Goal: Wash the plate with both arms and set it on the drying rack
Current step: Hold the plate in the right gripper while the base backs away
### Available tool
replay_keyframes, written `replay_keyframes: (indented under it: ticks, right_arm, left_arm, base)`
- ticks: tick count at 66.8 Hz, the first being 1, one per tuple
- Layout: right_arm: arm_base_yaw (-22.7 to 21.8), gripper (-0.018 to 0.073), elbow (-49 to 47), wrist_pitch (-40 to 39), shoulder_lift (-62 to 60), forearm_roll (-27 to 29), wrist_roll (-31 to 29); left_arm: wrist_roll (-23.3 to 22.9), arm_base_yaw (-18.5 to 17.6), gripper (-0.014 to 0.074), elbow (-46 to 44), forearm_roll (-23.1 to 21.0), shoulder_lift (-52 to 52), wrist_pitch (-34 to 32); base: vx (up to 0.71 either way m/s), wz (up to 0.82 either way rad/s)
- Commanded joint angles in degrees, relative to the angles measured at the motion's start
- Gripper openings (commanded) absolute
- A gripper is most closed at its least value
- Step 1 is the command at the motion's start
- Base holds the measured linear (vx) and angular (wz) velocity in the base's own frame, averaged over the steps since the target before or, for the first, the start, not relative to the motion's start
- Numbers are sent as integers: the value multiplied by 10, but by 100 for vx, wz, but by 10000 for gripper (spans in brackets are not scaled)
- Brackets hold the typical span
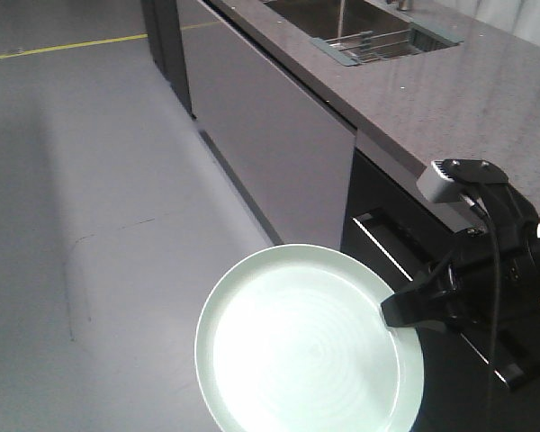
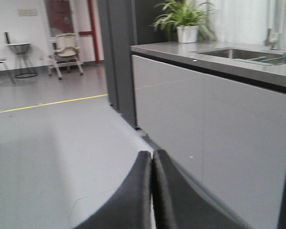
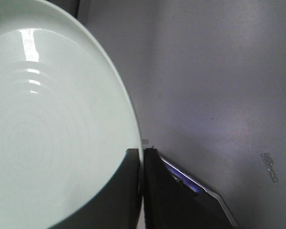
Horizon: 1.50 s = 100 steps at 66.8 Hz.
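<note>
The left pincer is pressed closed on nothing, with a grey cabinet front ahead of it. The plate is round, pale mint-green and glossy, with faint concentric rings and a low raised rim. It hangs face-up over the floor, just left of the right pincer, which clamps its rim. The drying rack lies in the sink, well beyond that pincer.

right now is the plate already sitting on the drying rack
No, the plate is gripped at its rim by the right gripper over the floor, far from the drying rack in the sink.
</note>
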Motion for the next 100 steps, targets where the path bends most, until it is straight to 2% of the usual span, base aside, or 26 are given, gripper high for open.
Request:
replay_keyframes:
  ticks: [1, 100]
  right_arm:
    - [0, -4, -15, -10, -15, 26, -5]
    - [0, -4, -15, -10, -16, 26, -5]
  left_arm:
    - [-5, -5, -6, -15, -5, -7, -44]
    - [-5, -4, -6, -15, -5, -7, -44]
  base:
    - [-10, 52]
    - [1, 30]
